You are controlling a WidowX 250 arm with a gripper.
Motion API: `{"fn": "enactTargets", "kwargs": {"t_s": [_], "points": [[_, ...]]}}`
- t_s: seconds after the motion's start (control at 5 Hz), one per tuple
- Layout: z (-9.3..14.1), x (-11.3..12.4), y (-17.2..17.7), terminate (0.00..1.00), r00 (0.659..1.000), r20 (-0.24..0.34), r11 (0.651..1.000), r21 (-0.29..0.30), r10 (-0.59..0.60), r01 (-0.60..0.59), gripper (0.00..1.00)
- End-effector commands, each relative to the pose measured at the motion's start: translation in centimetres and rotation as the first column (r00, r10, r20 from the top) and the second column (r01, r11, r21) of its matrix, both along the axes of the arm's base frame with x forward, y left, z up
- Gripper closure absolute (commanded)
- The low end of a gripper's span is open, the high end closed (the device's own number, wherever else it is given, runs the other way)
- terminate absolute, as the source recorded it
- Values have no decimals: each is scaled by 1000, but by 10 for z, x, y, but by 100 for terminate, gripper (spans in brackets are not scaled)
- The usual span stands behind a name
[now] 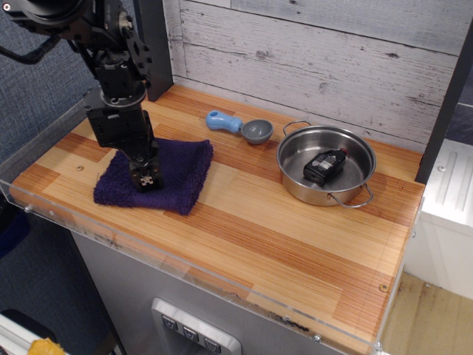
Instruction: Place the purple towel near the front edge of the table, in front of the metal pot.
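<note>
The purple towel point(181, 171) lies flat on the left part of the striped wooden table point(251, 222), a little back from the front edge. My gripper point(147, 180) points straight down and is shut on the towel's middle, pressing into the cloth. The metal pot point(326, 164) stands at the right rear of the table, well to the right of the towel, with a small black bottle point(324, 166) lying inside it.
A grey scoop with a blue handle point(240, 126) lies between towel and pot near the back. A dark post point(152, 46) stands at the back left. A clear acrylic rim point(185, 260) runs along the front edge. A white plank wall is behind.
</note>
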State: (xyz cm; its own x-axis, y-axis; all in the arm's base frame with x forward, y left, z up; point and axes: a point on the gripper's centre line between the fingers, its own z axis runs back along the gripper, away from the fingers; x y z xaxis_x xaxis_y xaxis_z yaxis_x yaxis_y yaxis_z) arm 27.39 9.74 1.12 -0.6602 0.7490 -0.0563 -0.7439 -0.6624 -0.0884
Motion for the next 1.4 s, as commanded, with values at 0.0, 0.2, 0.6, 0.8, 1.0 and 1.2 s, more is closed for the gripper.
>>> {"fn": "enactTargets", "kwargs": {"t_s": [0.0, 0.2, 0.6, 0.8, 1.0, 1.2], "points": [[-11, -9, -44, 0, 996, -43, 996, -39, -83, 81, 0], [-8, -16, -68, 0, 990, -41, 990, -48, -137, 135, 0], [-4, -42, -108, 0, 974, -49, 974, -55, -221, 218, 0], [-3, -54, -127, 0, 965, -47, 965, -65, -259, 255, 0], [-3, -57, -136, 0, 960, -47, 959, -74, -277, 273, 0], [-4, -55, -133, 0, 961, -45, 961, -65, -271, 268, 0]]}}
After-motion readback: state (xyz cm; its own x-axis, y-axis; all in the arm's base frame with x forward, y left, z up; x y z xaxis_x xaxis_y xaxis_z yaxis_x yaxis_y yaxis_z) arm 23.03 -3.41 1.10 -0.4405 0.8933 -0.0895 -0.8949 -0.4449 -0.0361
